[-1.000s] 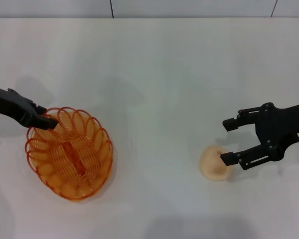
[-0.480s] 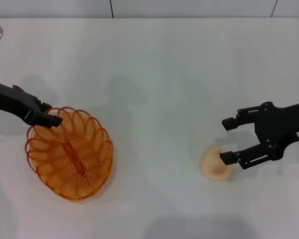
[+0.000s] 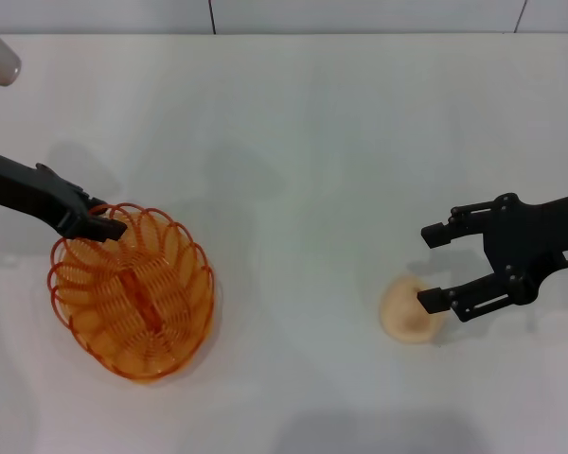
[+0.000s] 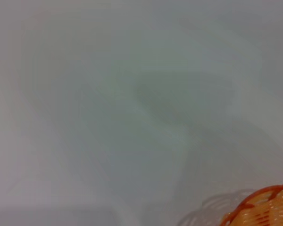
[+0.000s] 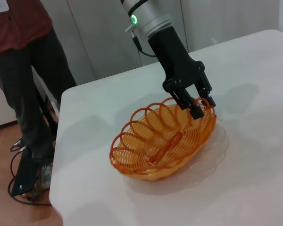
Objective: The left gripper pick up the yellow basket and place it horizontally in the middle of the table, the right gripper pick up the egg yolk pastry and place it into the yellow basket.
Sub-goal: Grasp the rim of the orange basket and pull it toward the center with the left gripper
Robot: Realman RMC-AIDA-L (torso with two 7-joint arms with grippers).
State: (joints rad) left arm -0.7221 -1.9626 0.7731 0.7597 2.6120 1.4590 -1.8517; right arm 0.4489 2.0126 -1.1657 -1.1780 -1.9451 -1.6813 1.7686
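Basket [image 3: 131,291] — my left gripper [image 3: 107,226] at its rim, narrow | right gripper [image 3: 435,268] wide beside pastry [image 3: 409,310]

Orange-yellow basket [image 3: 133,293], pale beige pastry [image 3: 409,310], white table [image 3: 303,132].

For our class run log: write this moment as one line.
left tool: at basket rim | right tool: open, beside pastry | pastry: on table

Head view looks steeply down on the table [image 3: 293,123]. Left wrist sits close over it — catches only the yellow basket [image 4: 264,209] rim. Right wrist looks low across table [image 5: 254,179] — all three share basket [image 5: 162,139].
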